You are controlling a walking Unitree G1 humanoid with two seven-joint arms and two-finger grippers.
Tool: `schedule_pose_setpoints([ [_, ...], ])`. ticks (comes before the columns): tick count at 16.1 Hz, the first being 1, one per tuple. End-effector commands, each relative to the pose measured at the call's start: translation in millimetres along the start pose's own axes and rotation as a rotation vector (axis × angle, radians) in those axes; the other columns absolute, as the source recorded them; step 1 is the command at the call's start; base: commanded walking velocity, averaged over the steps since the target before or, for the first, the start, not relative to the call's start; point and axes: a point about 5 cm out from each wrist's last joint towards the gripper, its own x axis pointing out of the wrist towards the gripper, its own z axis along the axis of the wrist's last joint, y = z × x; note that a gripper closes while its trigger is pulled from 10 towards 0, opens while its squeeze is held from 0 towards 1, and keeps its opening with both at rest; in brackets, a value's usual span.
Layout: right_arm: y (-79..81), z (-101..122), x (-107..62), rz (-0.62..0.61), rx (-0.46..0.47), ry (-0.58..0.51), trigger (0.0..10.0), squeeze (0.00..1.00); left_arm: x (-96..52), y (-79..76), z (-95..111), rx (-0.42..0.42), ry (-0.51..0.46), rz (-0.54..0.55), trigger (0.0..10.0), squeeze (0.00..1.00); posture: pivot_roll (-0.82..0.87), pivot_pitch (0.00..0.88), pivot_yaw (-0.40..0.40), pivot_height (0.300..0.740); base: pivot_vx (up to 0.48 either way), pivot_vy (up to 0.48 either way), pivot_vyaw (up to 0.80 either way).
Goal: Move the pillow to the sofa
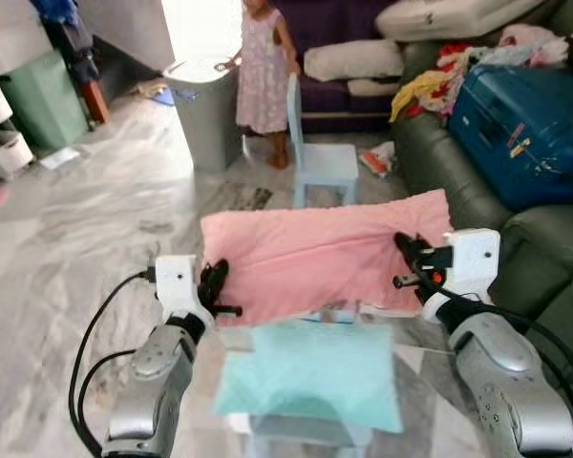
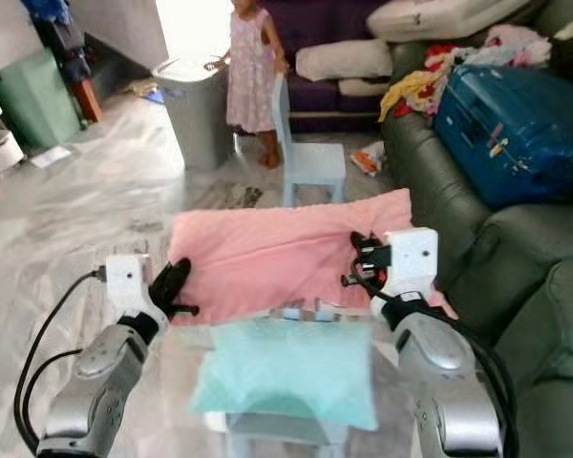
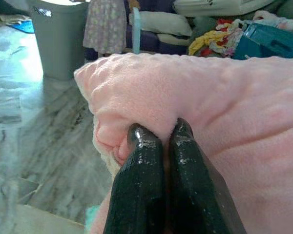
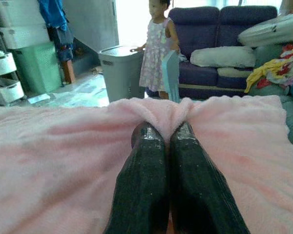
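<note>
- Pillow (image 1: 315,258), pink, held level above a teal cushion (image 1: 310,372).
- Left gripper (image 1: 213,283) clenched on its left edge.
- Right gripper (image 1: 411,256) clenched on its right edge, beside the green sofa (image 1: 544,258).

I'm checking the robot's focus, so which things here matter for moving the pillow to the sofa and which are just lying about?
Job: pink pillow, left gripper, right gripper, green sofa.

Lying about: blue suitcase, teal pillow, blue chair, grey bin, clothes heap.

I see the pillow (image 1: 325,258) stretched between my left claw (image 1: 213,283) and right claw (image 1: 408,256), above a cushion (image 1: 310,374), sofa (image 1: 458,181) to my right, chair (image 1: 320,157) ahead.
</note>
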Motion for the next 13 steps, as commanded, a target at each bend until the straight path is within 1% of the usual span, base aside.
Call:
schedule_pose_setpoints([
  [1,5.7,8.4,1.3,0.015,0.002,-0.04,10.0,0.0,-2.5,9.9,4.7,0.024,-0.011,0.026,10.0,0.0,-0.21,0.0,0.036,0.74,0.0,0.476,0.0],
  [2,5.8,8.4,1.4,0.016,0.002,-0.041,10.0,0.0,-2.2,9.7,5.6,0.039,-0.018,0.026,10.0,0.0,-0.21,0.0,0.036,0.74,0.0,0.0,0.0],
  [9,5.8,8.8,3.6,0.019,-0.002,-0.042,10.0,0.0,1.4,4.9,6.3,0.02,-0.013,-0.001,10.0,0.0,-0.21,0.0,0.037,0.74,0.0,0.0,0.0],
  [13,6.5,8.5,4.7,0.023,-0.004,-0.04,10.0,0.0,2.3,3.7,6.1,0.025,-0.011,-0.01,10.0,0.0,-0.21,0.0,0.037,0.74,0.0,0.0,0.0],
])
